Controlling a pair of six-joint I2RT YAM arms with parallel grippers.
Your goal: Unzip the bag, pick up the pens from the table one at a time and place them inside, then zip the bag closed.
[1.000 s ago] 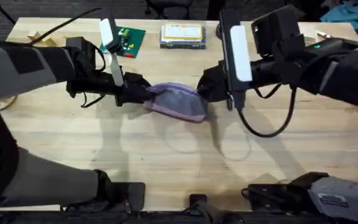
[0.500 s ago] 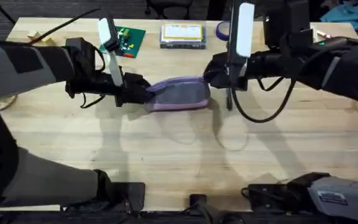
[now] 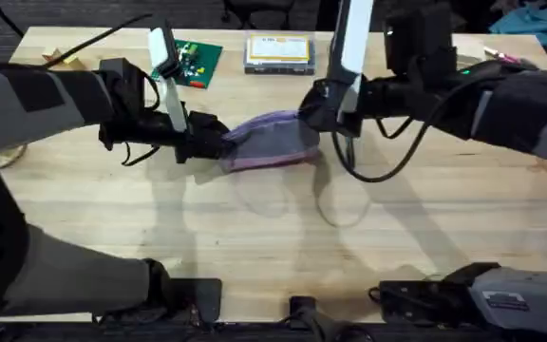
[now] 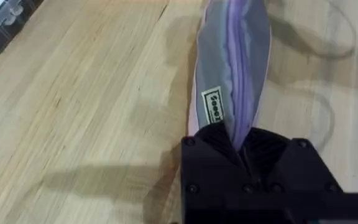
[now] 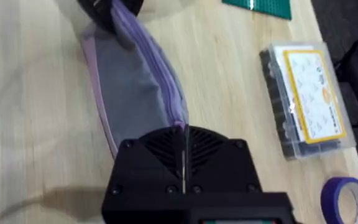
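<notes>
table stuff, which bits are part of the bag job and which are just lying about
Part of the job:
- bag, pinched at one end by the left gripper and at the other by the right gripper

Lying about:
- clear plastic box with yellow label
- green board
- purple tape roll

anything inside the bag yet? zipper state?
Cannot tell what is inside: the bag looks zipped along its top, so its contents are covered. The left gripper pinches one end, the right gripper the other end at the zipper line.

Bag [image 3: 272, 141] mid-table [image 3: 254, 247] — box [image 3: 278, 52] behind it.
</notes>
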